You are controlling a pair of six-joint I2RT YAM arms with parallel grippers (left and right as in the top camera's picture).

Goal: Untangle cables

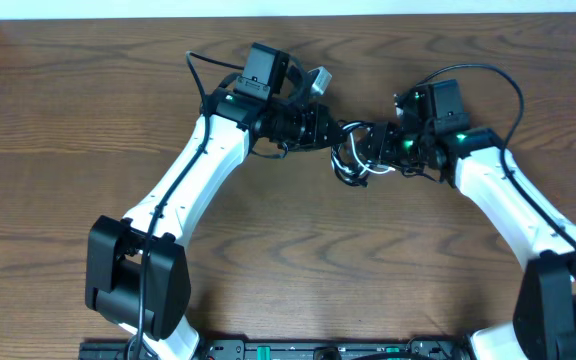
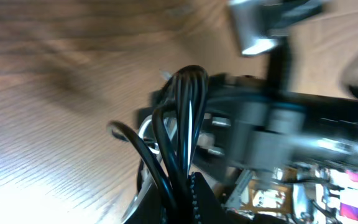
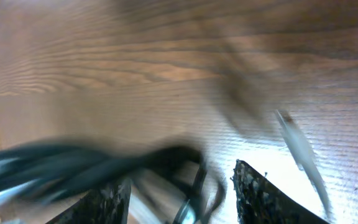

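Note:
The cables (image 1: 352, 162) hang in a small tangle of black and white loops above the wooden table, between the two grippers. My left gripper (image 1: 334, 131) reaches in from the left. In the left wrist view it (image 2: 185, 190) is shut on a bundle of black cable strands (image 2: 185, 106), with a white strand (image 2: 143, 129) beside them. My right gripper (image 1: 376, 143) comes in from the right. In the right wrist view its fingers (image 3: 182, 196) stand wide apart, with blurred black cable loops (image 3: 194, 180) between them. The connector plugs are not clear.
The wooden table (image 1: 298, 260) spreads on all sides. Both white arms angle in from the front corners. The right arm's own thick black cable (image 1: 498, 75) arcs over its wrist. The right arm's wrist fills the right side of the left wrist view (image 2: 278, 130).

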